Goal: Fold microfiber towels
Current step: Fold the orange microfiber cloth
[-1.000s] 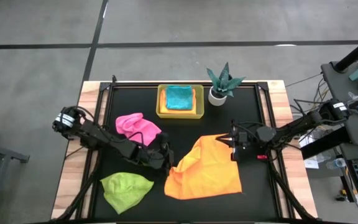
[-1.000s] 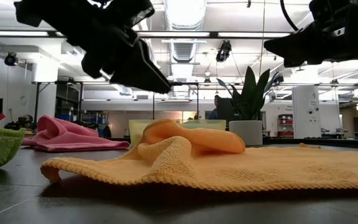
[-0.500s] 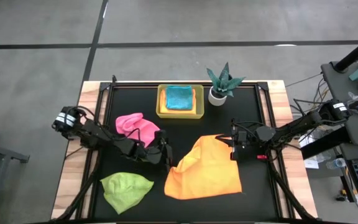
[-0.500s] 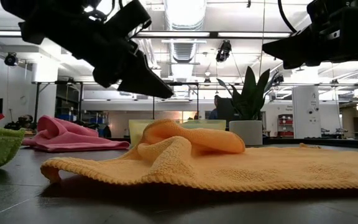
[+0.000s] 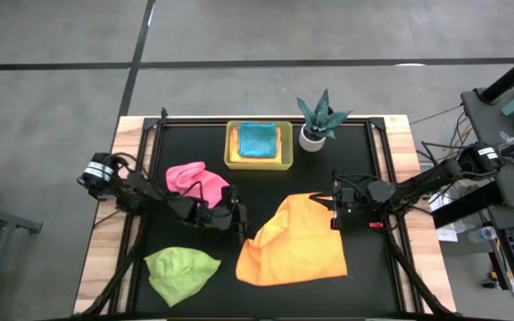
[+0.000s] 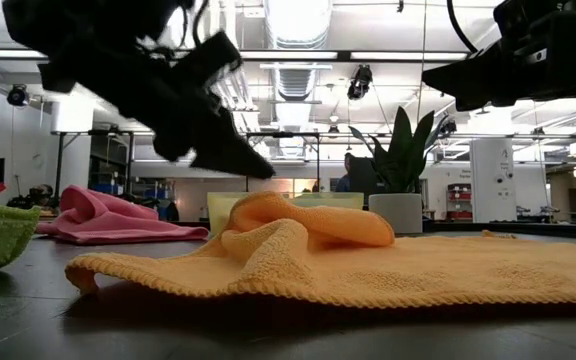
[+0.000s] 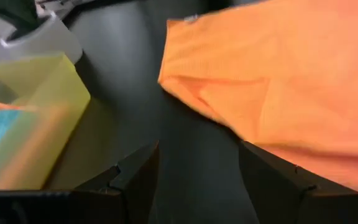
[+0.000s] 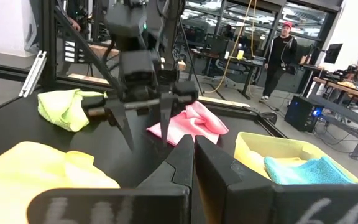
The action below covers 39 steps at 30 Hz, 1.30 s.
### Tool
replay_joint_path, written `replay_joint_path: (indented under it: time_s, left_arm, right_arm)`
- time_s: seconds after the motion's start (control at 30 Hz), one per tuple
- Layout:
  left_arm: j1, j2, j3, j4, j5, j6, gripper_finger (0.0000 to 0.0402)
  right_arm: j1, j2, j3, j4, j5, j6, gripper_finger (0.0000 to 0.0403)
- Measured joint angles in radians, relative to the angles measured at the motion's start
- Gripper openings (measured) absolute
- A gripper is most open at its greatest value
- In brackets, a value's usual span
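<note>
In the overhead view, my left gripper (image 5: 236, 220) sat just left of centre frame, fingers spread apart and holding nothing, hovering over bare dark table (image 5: 364, 281). Its tips pointed toward the orange towel (image 5: 297, 241), which lay spread in the lower centre of the frame, touching the tabletop, with one corner flopped over onto itself. My right gripper (image 5: 335, 207) waited at the towel's upper right edge, right of centre, fingers pressed fully together and empty.

The pink towel (image 5: 197, 182) lay crumpled at centre left, just above my left arm. The lime green towel (image 5: 181, 268) sat bunched in the lower left. The turquoise towel (image 5: 257, 140) rested folded inside the yellow tray (image 5: 286, 159) at upper centre, beside a small potted plant (image 5: 318, 120). A second orange towel may have been beneath the turquoise one, but I could not tell.

In the table-level view the orange towel looked thick, looped and limp, draping in soft rolls. I judged it light, yielding and not slippery, so a pinch would bite easily, though anything unsupported would sag. The best hold seemed to be the near left corner or hem facing my left fingers (image 7: 135, 180), gripped low against the table.
</note>
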State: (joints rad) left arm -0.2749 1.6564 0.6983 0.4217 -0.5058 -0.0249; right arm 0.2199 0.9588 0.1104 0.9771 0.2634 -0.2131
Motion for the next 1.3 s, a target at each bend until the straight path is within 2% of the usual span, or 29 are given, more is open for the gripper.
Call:
replay_joint_path:
  time_s: [0.27,0.43,0.7,1.13,1.3]
  left_arm:
    - [0.040,0.182,0.016,0.261,0.168,0.002,0.0205]
    - [0.049,0.210,0.043,0.249,0.247,-0.024,0.0205]
    - [0.067,0.237,0.048,0.250,0.422,-0.171,0.0205]
    - [0.066,0.243,0.098,0.252,0.447,-0.171,0.0204]
    - [0.067,0.256,0.115,0.250,0.443,-0.157,0.0173]
  right_arm:
    - [-0.003,0.000,0.000,-0.008,0.000,0.000,0.0009]
    - [-0.005,0.001,0.000,-0.008,0.000,0.001,0.0009]
    - [-0.005,0.006,0.000,-0.007,0.000,0.000,0.0009]
    - [-0.005,0.006,0.000,-0.007,0.000,0.000,0.0009]
    - [-0.005,0.006,0.000,-0.008,0.000,0.002,0.0009]
